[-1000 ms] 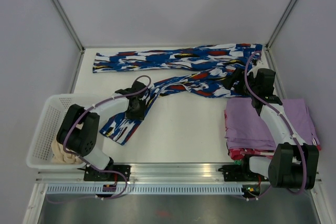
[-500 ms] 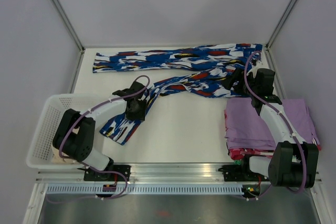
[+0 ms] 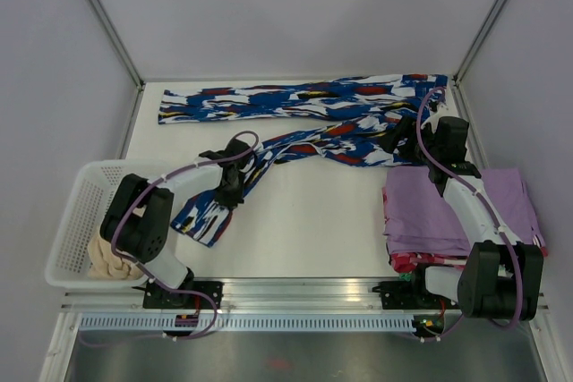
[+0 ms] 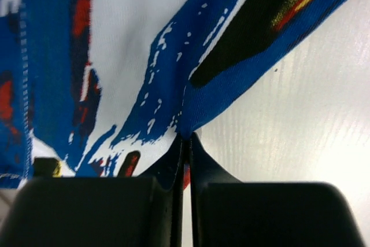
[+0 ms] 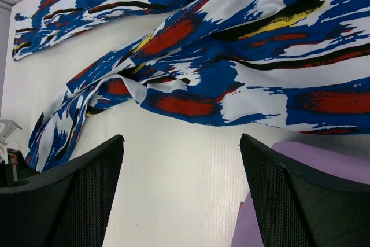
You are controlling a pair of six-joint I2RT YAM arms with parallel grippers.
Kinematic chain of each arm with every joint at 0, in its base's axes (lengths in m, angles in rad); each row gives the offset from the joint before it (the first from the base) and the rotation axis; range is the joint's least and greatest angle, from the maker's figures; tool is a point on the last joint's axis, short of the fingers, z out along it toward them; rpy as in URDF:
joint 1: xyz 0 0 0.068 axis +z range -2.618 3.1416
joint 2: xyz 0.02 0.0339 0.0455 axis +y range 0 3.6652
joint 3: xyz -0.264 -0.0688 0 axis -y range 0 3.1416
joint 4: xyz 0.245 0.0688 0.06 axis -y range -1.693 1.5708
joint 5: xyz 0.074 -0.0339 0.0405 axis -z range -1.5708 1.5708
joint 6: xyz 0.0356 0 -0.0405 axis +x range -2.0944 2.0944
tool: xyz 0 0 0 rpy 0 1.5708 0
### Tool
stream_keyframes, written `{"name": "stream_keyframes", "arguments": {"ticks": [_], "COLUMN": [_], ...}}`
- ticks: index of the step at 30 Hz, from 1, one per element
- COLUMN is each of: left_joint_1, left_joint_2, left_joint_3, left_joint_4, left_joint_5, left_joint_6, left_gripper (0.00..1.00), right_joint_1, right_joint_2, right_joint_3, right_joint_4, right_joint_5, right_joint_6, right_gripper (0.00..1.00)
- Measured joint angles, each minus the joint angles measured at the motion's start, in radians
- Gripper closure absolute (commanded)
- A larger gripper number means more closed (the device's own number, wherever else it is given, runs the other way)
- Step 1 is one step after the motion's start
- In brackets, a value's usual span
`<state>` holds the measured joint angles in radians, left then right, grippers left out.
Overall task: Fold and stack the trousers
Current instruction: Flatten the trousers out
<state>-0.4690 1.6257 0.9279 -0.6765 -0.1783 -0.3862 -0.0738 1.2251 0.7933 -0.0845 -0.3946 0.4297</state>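
Observation:
The trousers (image 3: pixel 295 100) lie spread on the white table, one printed leg straight along the back edge. The other leg (image 3: pixel 313 145) runs diagonally toward the front left, ending near the basket. My left gripper (image 3: pixel 231 187) is low on that nearer leg. In the left wrist view its jaws (image 4: pixel 186 143) are pressed together with a fold of the blue fabric (image 4: pixel 144 56) pinched between them. My right gripper (image 3: pixel 400 142) hovers by the waist end; its fingers (image 5: pixel 180 138) stand wide apart above the printed cloth.
A stack of folded lilac garments (image 3: pixel 425 212) lies at the front right beside the right arm, its corner (image 5: pixel 329 157) also in the right wrist view. A white basket (image 3: pixel 76 212) at the front left holds a cream fluffy bundle (image 3: pixel 107 261). Grey walls surround the table.
My left gripper has shut on the nearer trouser leg. The right arm and the rest of the cloth have not moved.

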Motion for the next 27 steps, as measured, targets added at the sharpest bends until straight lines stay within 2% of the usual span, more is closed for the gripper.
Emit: {"name": "stream_keyframes", "arguments": {"ticks": [5,8,12,16,24,27], "left_joint_1": [0.005,0.029,0.102,0.151,0.156,0.159], "left_joint_2": [-0.026,-0.074,-0.140,-0.158,-0.183,-0.251], "left_joint_3": [0.082,0.186,0.336,0.421,0.415,0.365], "left_joint_4": [-0.079,-0.103,-0.074,-0.049,-0.053,-0.061], "left_joint_5": [-0.072,-0.097,-0.102,-0.102,-0.039,0.074], "left_joint_6": [0.027,0.051,0.090,0.162,0.396,0.496], "left_gripper": [0.98,0.98,0.98,0.98,0.98,0.98], "right_joint_1": [0.000,0.000,0.000,0.000,0.000,0.000], "right_joint_2": [0.000,0.000,0.000,0.000,-0.006,-0.007], "right_joint_3": [0.000,0.000,0.000,0.000,0.000,-0.003], "right_joint_4": [-0.001,0.000,0.000,0.000,0.001,0.005], "right_joint_5": [0.000,0.000,0.000,0.000,0.001,0.000], "right_joint_6": [0.000,0.000,0.000,0.000,0.000,0.003], "right_gripper": [0.12,0.12,0.12,0.12,0.12,0.12]}}
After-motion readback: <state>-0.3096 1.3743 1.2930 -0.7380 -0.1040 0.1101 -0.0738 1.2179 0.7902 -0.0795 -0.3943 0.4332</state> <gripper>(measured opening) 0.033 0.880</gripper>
